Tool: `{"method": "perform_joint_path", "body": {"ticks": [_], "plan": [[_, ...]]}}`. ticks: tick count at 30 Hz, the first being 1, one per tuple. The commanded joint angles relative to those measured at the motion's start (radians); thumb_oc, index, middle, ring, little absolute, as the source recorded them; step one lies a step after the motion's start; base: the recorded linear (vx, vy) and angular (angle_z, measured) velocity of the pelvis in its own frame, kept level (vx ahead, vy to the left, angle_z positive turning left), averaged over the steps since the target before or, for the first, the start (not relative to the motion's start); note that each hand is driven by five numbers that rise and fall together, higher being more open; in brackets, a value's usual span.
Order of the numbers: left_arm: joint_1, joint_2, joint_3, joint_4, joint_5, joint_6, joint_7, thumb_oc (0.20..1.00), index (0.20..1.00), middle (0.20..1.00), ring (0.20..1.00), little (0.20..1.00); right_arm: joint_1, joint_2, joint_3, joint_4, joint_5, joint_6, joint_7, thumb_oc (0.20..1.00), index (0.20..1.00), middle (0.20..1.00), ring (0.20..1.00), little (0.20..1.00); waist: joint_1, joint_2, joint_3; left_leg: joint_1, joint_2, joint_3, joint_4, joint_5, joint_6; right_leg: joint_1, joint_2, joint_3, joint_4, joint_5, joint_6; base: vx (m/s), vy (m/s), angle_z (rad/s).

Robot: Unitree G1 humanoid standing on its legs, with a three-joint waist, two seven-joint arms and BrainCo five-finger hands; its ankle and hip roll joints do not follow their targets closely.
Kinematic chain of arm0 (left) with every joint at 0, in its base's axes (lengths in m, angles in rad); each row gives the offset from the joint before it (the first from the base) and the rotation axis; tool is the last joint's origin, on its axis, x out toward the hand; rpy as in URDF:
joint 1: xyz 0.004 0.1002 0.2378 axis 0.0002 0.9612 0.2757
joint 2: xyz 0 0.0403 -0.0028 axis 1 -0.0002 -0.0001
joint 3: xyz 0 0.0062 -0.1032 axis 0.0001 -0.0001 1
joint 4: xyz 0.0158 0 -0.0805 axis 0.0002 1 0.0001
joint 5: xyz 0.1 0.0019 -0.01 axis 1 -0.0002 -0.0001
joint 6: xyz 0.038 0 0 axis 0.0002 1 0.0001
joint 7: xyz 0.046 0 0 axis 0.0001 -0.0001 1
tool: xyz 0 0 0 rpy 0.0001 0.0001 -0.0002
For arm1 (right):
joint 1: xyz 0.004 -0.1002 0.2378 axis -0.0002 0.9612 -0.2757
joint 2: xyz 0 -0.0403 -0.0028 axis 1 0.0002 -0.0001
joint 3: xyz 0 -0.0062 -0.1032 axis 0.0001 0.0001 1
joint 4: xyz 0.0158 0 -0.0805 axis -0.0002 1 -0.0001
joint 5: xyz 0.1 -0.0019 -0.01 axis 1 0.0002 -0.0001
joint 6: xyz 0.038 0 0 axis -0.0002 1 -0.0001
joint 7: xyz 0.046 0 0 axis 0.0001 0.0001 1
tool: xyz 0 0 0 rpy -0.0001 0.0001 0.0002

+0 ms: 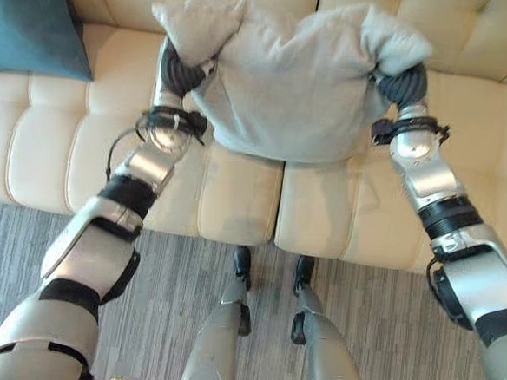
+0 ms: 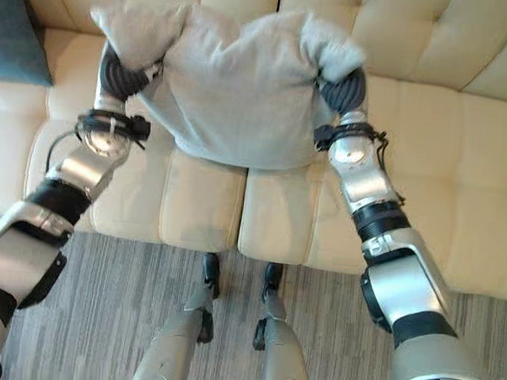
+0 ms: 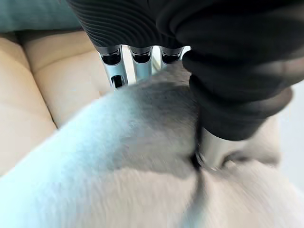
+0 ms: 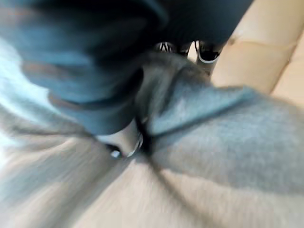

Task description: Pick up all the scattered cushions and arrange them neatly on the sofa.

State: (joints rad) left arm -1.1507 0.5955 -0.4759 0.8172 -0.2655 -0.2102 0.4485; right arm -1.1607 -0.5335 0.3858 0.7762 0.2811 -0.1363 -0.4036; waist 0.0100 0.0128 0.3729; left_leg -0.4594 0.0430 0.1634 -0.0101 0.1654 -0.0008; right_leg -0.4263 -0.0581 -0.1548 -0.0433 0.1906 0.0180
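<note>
I see the grey cushion (image 1: 287, 79) held above the sofa (image 1: 235, 197) seat, near the backrest. My left hand (image 1: 182, 70) and right hand (image 1: 402, 80) each pinch an upper corner. A teal cushion (image 1: 30, 18) already rests at the left end. Placement appears nearly done; release remains.

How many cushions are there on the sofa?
2. A grey cushion is held by both hands over the sofa seat's middle; a teal cushion leans at its left end. More may be out of view.
</note>
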Motion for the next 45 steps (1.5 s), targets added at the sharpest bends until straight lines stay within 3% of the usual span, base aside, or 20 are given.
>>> {"method": "perform_joint_path", "body": {"ticks": [1, 9, 13, 15, 16, 20, 24, 27, 29, 31, 35, 37, 38, 39, 40, 43, 44, 45], "plan": [[-0.090, 0.047, -0.018, 0.030, -0.055, -0.061, -0.035, 1.000, 1.000, 1.000, 1.000, 1.000, -0.110, -0.042, 0.025, -0.009, 0.063, -0.074, -0.012, 1.000, 1.000, 1.000, 1.000, 1.000, 0.005, -0.021, -0.063, 0.005, 0.012, -0.020, 0.109, -0.135, -0.079, -0.037, -0.086, 0.050, 0.079, -0.086, 0.140, 0.02, -0.047, 0.00], [0.019, 0.177, 0.083, -0.013, -0.150, -0.071, -0.072, 1.000, 1.000, 1.000, 1.000, 1.000, -0.055, -0.192, -0.040, -0.028, 0.084, -0.065, -0.045, 1.000, 1.000, 1.000, 1.000, 1.000, 0.005, -0.020, -0.095, 0.063, 0.012, -0.027, 0.059, -0.126, -0.089, 0.008, -0.077, 0.043, 0.060, -0.091, 0.142, 0.04, -0.021, 0.02], [0.207, 0.214, 0.212, -0.104, -0.207, -0.077, -0.105, 1.000, 1.000, 1.000, 1.000, 1.000, 0.133, -0.234, -0.129, -0.109, 0.102, -0.051, -0.001, 1.000, 1.000, 1.000, 1.000, 1.000, -0.005, -0.026, -0.109, 0.121, 0.018, -0.020, 0.041, -0.131, -0.091, 0.062, -0.075, 0.041, 0.043, -0.096, 0.139, 0.06, 0.009, 0.01], [0.543, 0.138, 0.380, -0.307, -0.210, -0.080, -0.143, 1.000, 1.000, 1.000, 1.000, 1.000, 0.492, -0.187, -0.303, -0.282, 0.072, -0.051, 0.063, 1.000, 1.000, 1.000, 1.000, 1.000, -0.018, -0.039, -0.136, 0.186, 0.019, -0.015, 0.023, -0.148, -0.085, 0.124, -0.076, 0.034, 0.028, -0.104, 0.135, 0.10, 0.020, 0.05], [0.551, 0.137, 0.382, -0.313, -0.208, -0.078, -0.142, 1.000, 1.000, 1.000, 1.000, 1.000, 0.500, -0.185, -0.305, -0.289, 0.070, -0.049, 0.062, 1.000, 1.000, 1.000, 1.000, 1.000, -0.018, -0.041, -0.140, 0.184, 0.018, -0.015, 0.021, -0.143, -0.085, 0.123, -0.077, 0.034, 0.026, -0.101, 0.134, 0.07, 0.021, 0.03], [0.906, 0.030, 0.487, -0.460, -0.179, -0.041, -0.259, 1.000, 1.000, 1.000, 1.000, 1.000, 0.846, -0.088, -0.431, -0.440, 0.061, -0.040, 0.203, 1.000, 1.000, 1.000, 1.000, 1.000, -0.031, -0.053, -0.175, 0.254, 0.015, -0.009, 0.003, -0.161, -0.074, 0.195, -0.079, 0.026, 0.008, -0.109, 0.136, 0.09, 0.035, -0.04], [1.179, -0.062, 0.546, -0.453, -0.130, 0.014, -0.368, 1.000, 1.000, 1.000, 1.000, 1.000, 1.109, 0.013, -0.493, -0.456, 0.034, -0.021, 0.328, 1.000, 1.000, 1.000, 1.000, 1.000, -0.046, -0.062, -0.210, 0.330, 0.011, 0.001, -0.011, -0.176, -0.065, 0.259, -0.082, 0.027, 0.001, -0.112, 0.141, 0.07, 0.073, -0.06], [1.343, -0.148, 0.565, -0.388, -0.081, 0.061, -0.440, 1.000, 1.000, 1.000, 1.000, 1.000, 1.273, 0.071, -0.484, -0.369, -0.094, 0.012, 0.389, 1.000, 1.000, 1.000, 1.000, 1.000, -0.057, -0.069, -0.236, 0.387, 0.002, 0.005, -0.019, -0.190, -0.054, 0.297, -0.084, 0.033, 0.005, -0.109, 0.150, -0.01, 0.114, -0.01], [1.344, -0.148, 0.566, -0.389, -0.081, 0.061, -0.440, 1.000, 1.000, 1.000, 1.000, 1.000, 1.273, 0.071, -0.483, -0.369, -0.094, 0.012, 0.389, 1.000, 1.000, 1.000, 1.000, 1.000, -0.058, -0.070, -0.239, 0.382, 0.001, 0.006, -0.020, -0.187, -0.054, 0.293, -0.085, 0.033, 0.004, -0.106, 0.150, -0.05, 0.080, -0.13], [1.417, -0.181, 0.556, -0.310, 0.005, 0.080, -0.456, 1.000, 1.000, 1.000, 1.000, 1.000, 1.340, 0.105, -0.458, -0.286, -0.177, 0.030, 0.399, 1.000, 1.000, 1.000, 1.000, 1.000, -0.060, -0.075, -0.245, 0.412, -0.012, 0.013, -0.028, -0.197, -0.040, 0.299, -0.090, 0.049, 0.003, -0.091, 0.161, -0.14, 0.145, -0.22], [1.418, -0.182, 0.535, -0.235, 0.080, 0.082, -0.431, 1.000, 1.000, 1.000, 1.000, 1.000, 1.312, 0.134, -0.390, -0.195, -0.233, 0.035, 0.376, 1.000, 1.000, 1.000, 1.000, 1.000, -0.056, -0.080, -0.210, 0.407, -0.025, 0.020, -0.050, -0.176, -0.023, 0.238, -0.098, 0.067, 0.050, -0.027, 0.198, -0.30, 0.092, -0.23], [1.392, -0.165, 0.520, -0.234, 0.091, 0.076, -0.417, 1.000, 1.000, 1.000, 1.000, 1.000, 1.287, 0.145, -0.359, -0.175, -0.233, 0.033, 0.367, 1.000, 1.000, 1.000, 1.000, 1.000, -0.039, -0.074, -0.186, 0.393, -0.008, 0.023, -0.052, -0.151, -0.021, 0.231, -0.094, 0.050, 0.134, -0.086, 0.184, -0.31, 0.021, -0.49], [1.392, -0.165, 0.520, -0.234, 0.091, 0.076, -0.417, 1.000, 1.000, 1.000, 1.000, 1.000, 1.287, 0.145, -0.359, -0.175, -0.233, 0.033, 0.367, 1.000, 1.000, 1.000, 1.000, 1.000, -0.039, -0.074, -0.187, 0.392, -0.008, 0.023, -0.052, -0.151, -0.021, 0.230, -0.094, 0.050, 0.134, -0.086, 0.184, -0.36, 0.017, -0.38], [1.371, -0.149, 0.511, -0.241, 0.087, 0.073, -0.399, 1.000, 1.000, 1.000, 1.000, 1.000, 1.288, 0.149, -0.345, -0.169, -0.225, 0.027, 0.361, 1.000, 1.000, 1.000, 1.000, 1.000, -0.024, -0.059, -0.180, 0.378, 0.011, 0.021, -0.054, -0.124, -0.018, 0.253, -0.076, 0.048, 0.285, -0.169, 0.162, -0.32, -0.004, -0.27], [1.364, -0.144, 0.508, -0.248, 0.081, 0.072, -0.394, 1.000, 1.000, 1.000, 1.000, 1.000, 1.290, 0.148, -0.344, -0.174, -0.220, 0.027, 0.358, 1.000, 1.000, 1.000, 1.000, 1.000, -0.018, -0.055, -0.187, 0.369, 0.018, 0.017, -0.056, -0.115, -0.018, 0.267, -0.065, 0.058, 0.341, -0.195, 0.153, -0.42, -0.042, -0.11], [1.346, -0.143, 0.499, -0.256, 0.072, 0.067, -0.367, 1.000, 1.000, 1.000, 1.000, 1.000, 1.287, 0.145, -0.332, -0.175, -0.230, 0.027, 0.346, 1.000, 1.000, 1.000, 1.000, 1.000, 0.007, -0.065, -0.204, 0.341, 0.023, 0.005, -0.047, -0.093, -0.021, 0.329, -0.036, 0.092, 0.471, -0.205, 0.151, -0.28, -0.145, 0.22], [1.328, -0.160, 0.480, -0.264, 0.058, 0.063, -0.360, 1.000, 1.000, 1.000, 1.000, 1.000, 1.271, 0.147, -0.320, -0.188, -0.215, 0.032, 0.344, 1.000, 1.000, 1.000, 1.000, 1.000, 0.031, -0.077, -0.217, 0.298, 0.027, -0.005, -0.035, -0.068, -0.036, 0.411, -0.009, 0.082, 0.333, -0.325, 0.111, -0.23, -0.188, 0.03], [1.328, -0.160, 0.480, -0.264, 0.058, 0.063, -0.360, 1.000, 1.000, 1.000, 1.000, 1.000, 1.271, 0.147, -0.320, -0.187, -0.215, 0.031, 0.344, 1.000, 1.000, 1.000, 1.000, 1.000, 0.030, -0.078, -0.217, 0.298, 0.026, -0.007, -0.034, -0.069, -0.037, 0.414, -0.009, 0.080, 0.329, -0.325, 0.110, -0.22, -0.208, 0.15]]}}
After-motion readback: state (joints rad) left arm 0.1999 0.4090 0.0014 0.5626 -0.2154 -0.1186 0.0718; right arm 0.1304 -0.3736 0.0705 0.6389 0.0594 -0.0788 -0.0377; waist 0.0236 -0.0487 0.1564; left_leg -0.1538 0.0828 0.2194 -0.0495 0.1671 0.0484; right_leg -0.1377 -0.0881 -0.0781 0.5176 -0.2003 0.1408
